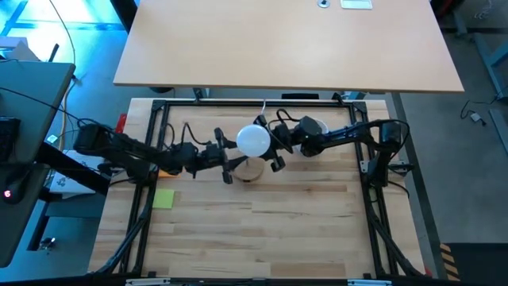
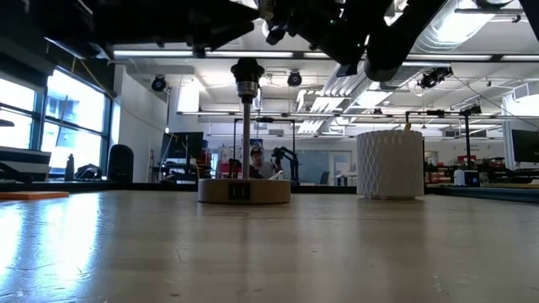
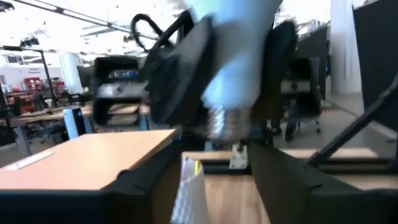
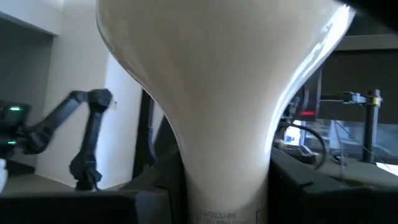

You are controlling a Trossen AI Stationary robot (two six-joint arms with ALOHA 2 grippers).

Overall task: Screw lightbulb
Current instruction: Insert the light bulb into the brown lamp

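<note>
two arms are seen reaching toward the middle of the wooden surface (image 1: 262,230). on the left, the left gripper (image 1: 225,161) is placed just beside the lightbulb (image 1: 254,141), and it is parted. the lightbulb is held up off the surface, over the round wooden base (image 2: 244,190) with its upright stem (image 2: 247,126). its neck is clamped by the right gripper (image 1: 274,151), closed on it from the right. farther right, a white latticed cup (image 2: 389,164) is stood on the surface.
</note>
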